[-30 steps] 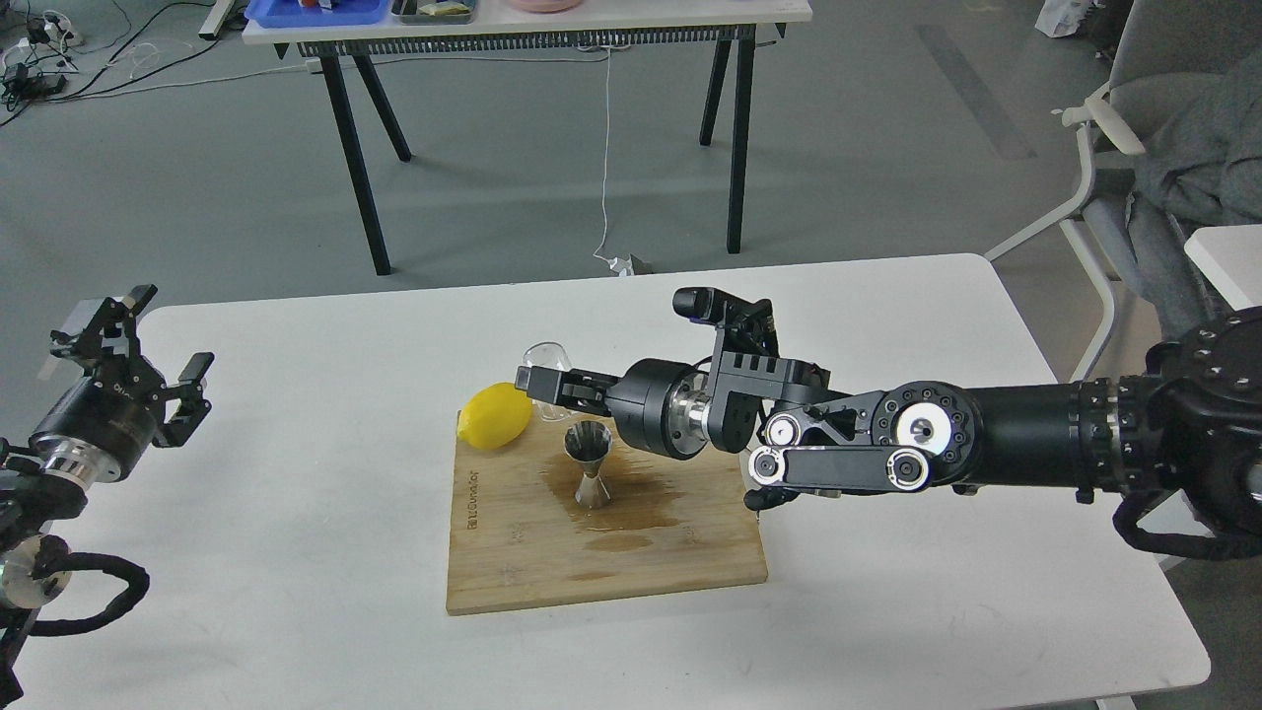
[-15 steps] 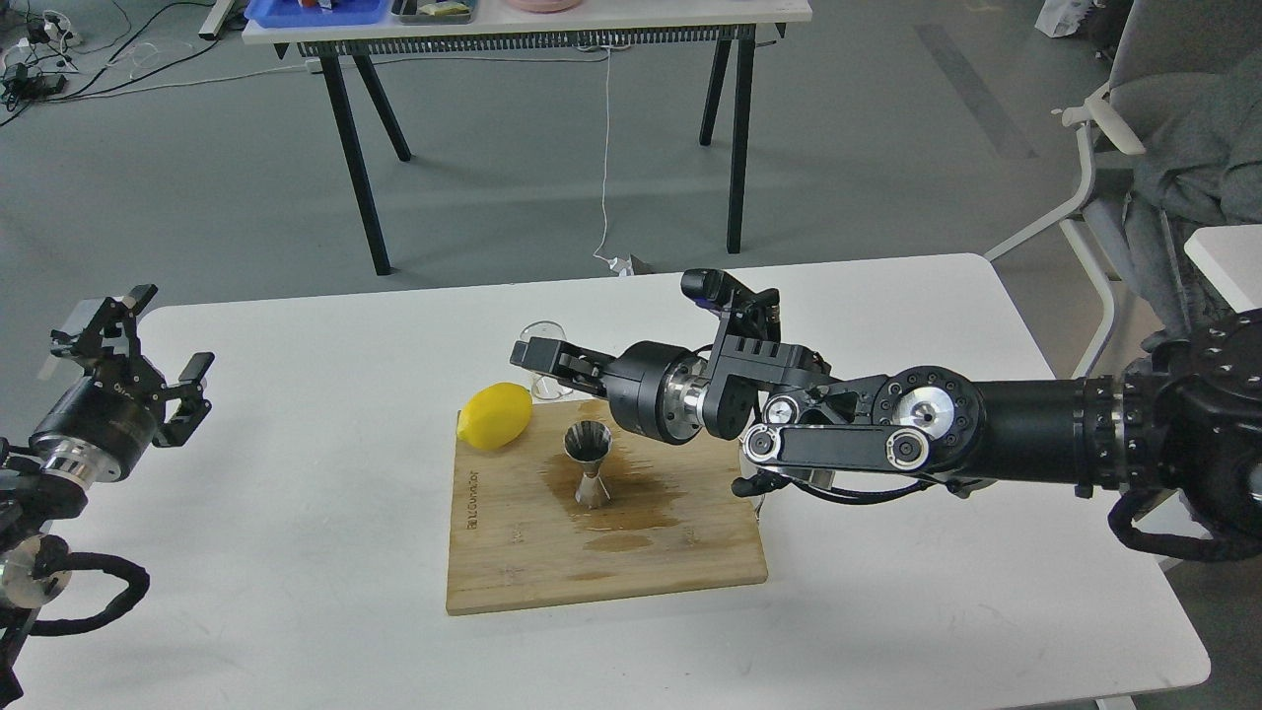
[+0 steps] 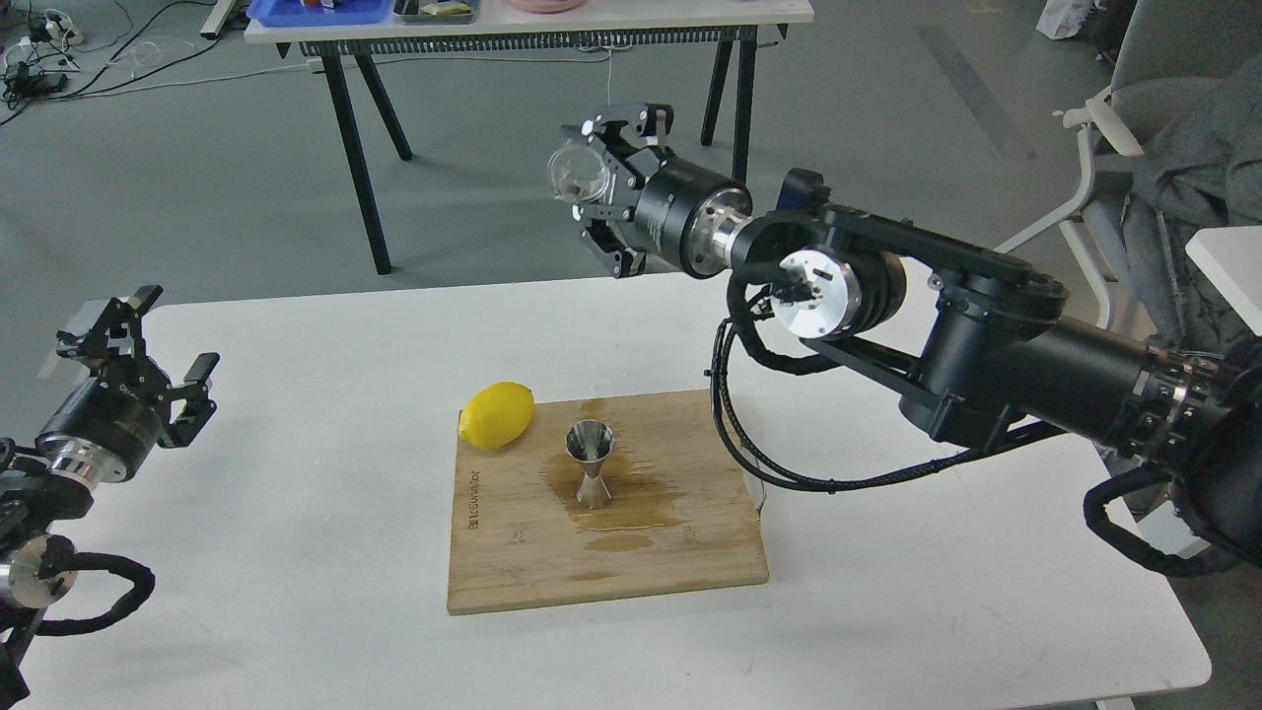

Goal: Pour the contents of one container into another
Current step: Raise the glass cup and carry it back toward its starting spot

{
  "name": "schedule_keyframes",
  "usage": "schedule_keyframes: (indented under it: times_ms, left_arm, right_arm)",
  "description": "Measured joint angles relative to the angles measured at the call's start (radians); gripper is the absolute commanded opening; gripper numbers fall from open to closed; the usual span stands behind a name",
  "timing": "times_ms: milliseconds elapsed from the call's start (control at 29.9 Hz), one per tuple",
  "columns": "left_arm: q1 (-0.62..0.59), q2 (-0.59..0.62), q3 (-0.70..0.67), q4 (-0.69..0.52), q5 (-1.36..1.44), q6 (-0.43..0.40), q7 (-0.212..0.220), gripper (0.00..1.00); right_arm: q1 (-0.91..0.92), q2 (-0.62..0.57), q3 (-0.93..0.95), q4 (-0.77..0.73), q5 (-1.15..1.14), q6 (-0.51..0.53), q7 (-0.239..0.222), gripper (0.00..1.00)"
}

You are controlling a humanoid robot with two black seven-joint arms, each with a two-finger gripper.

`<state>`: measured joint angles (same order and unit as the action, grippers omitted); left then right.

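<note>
The steel hourglass jigger (image 3: 589, 461) stands upright on the bamboo cutting board (image 3: 513, 562), in a wet brown stain. The clear glass cup (image 3: 577, 175) is high in the air beyond the table's far edge, lying on its side with its round face toward me. My right gripper (image 3: 584, 177) is shut on it, well above and behind the jigger. At the table's left edge my left gripper (image 3: 166, 337) stands open with nothing between its fingers, far from the board.
A yellow lemon (image 3: 496, 415) lies on the board's far left corner, next to the jigger. My right arm (image 3: 986, 355) and its cables span the air over the white table's (image 3: 296, 513) right half. A black-legged table (image 3: 532, 25) stands behind; a chair (image 3: 1114, 168) is at right.
My right gripper has swung up and away from just behind the board, carrying the glass cup from well above lemon height to high above the table's far edge. The left arm has barely moved.
</note>
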<state>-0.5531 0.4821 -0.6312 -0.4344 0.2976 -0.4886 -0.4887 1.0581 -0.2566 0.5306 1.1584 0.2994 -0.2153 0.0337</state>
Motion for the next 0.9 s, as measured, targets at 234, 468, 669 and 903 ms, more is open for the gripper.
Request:
schedule_keyframes:
  times_ms: [234,468,669,903]
  left_arm:
    - [0.000,-0.003,0.002,-0.001,0.001,0.000,0.000,0.99]
    - [0.001,-0.004,0.002,0.000,0.001,0.000,0.000,0.99]
    - [0.001,-0.016,0.002,0.000,0.001,0.000,0.000,0.99]
    - [0.001,-0.024,0.002,0.000,0.001,0.000,0.000,0.99]
  right_arm:
    - [-0.187,-0.027,0.326,-0.102,0.174,0.000,-0.001,0.33]
    - [-0.432,-0.027,0.633,-0.144,0.269,-0.041,0.002,0.33]
    - [-0.640,-0.026,0.751,-0.122,0.293,-0.093,0.002,0.32]
    - [-0.769,-0.019,0.766,-0.053,0.297,-0.145,0.001,0.32]
